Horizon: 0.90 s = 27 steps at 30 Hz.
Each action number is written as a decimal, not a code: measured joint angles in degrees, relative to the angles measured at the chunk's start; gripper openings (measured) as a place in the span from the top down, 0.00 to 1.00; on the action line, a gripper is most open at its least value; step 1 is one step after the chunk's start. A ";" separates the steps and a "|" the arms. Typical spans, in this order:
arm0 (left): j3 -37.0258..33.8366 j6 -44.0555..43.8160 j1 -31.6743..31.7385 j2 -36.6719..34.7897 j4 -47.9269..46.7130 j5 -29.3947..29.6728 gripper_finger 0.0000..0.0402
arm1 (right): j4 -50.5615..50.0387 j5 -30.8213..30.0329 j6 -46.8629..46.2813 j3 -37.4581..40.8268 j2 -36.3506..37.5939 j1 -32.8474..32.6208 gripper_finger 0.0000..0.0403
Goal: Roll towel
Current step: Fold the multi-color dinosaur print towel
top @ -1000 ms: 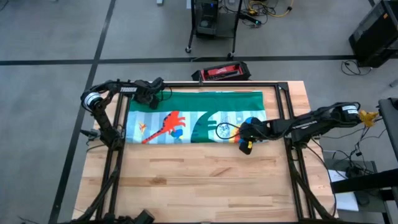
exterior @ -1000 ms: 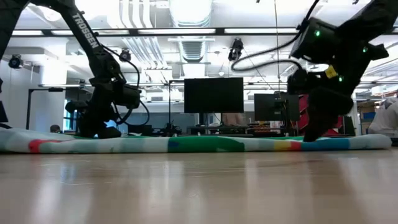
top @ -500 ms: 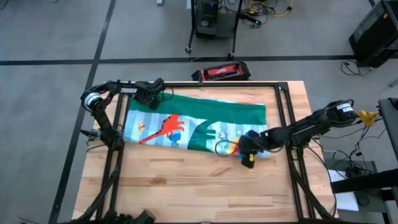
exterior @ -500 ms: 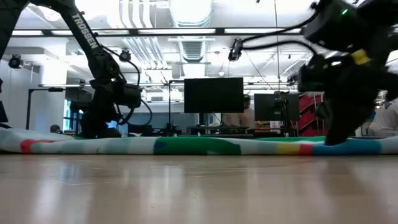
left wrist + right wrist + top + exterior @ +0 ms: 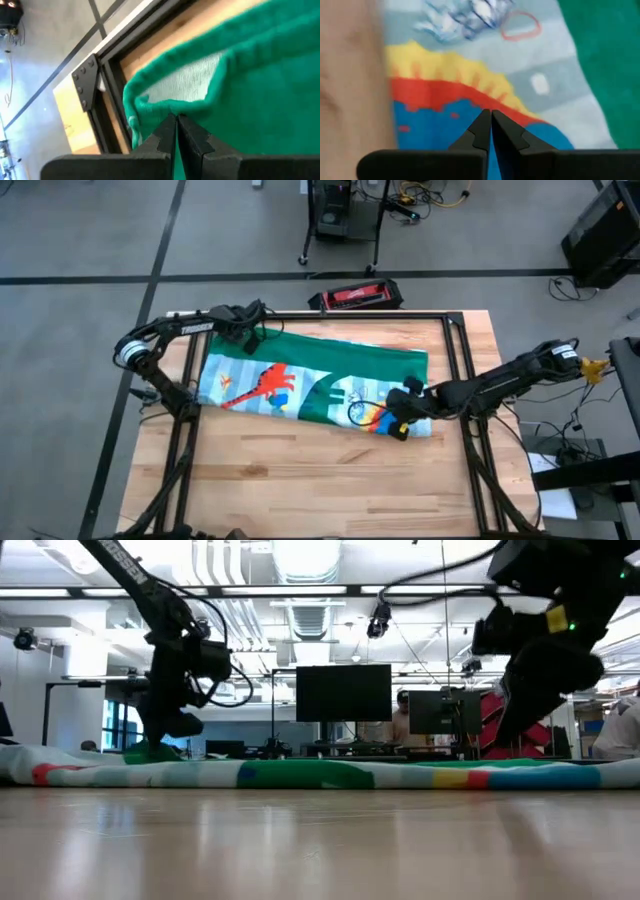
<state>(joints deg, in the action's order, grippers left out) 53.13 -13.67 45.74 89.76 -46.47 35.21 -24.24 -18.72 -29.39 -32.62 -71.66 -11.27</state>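
While most of the towel (image 5: pixel 310 380) lies on the surface (image 5: pixel 320 480), left gripper (image 5: pixel 243 328) holds its 10 o'clock corner up; right gripper (image 5: pixel 400 420), jaws closed, sits at 4 o'clock.

The towel (image 5: pixel 310 380) is soft cloth. Up close its green edge (image 5: pixel 250 95) looks fuzzy, like fleece, and the pale inside of the fold looks woolly. The printed side (image 5: pixel 470 80) is matt, not shiny. The table (image 5: pixel 320 480) is light wood made of long planks, smooth with a soft shine in the low view. The frame (image 5: pixel 455 370) around the towel looks like dark matt metal. The left gripper (image 5: pixel 176 132) and right gripper (image 5: pixel 490 131) fingers look like dull black plastic.
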 joint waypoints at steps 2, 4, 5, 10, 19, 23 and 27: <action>-0.53 -0.37 0.07 -0.88 -1.34 1.10 1.00 | 0.32 0.27 0.03 0.02 -1.02 0.61 1.00; -0.89 -0.91 0.37 -1.09 -1.39 2.61 1.00 | 0.32 0.88 0.34 0.11 -1.85 0.81 1.00; -1.02 -1.16 0.53 -1.10 -1.36 3.07 1.00 | 0.46 0.89 0.37 0.11 -2.16 0.81 1.00; -1.14 -3.62 0.59 -0.13 -0.09 4.25 1.00 | 1.00 1.15 -0.05 0.11 -2.45 0.79 1.00; -2.54 -3.20 -0.47 -0.03 -0.52 -2.97 0.94 | 1.59 1.59 0.63 0.08 -5.41 1.21 1.00; -7.02 -2.01 -1.42 -0.01 -0.77 -4.28 0.92 | -0.70 4.93 3.16 0.03 -7.00 2.30 1.00; -12.46 -4.22 -3.27 -0.01 -2.14 -6.53 0.92 | -5.59 3.19 3.25 -0.07 -6.71 6.37 1.00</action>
<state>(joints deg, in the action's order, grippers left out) 40.67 -17.89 42.47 89.76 -48.62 28.68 -29.83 -15.53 -26.14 -32.69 -78.37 -4.90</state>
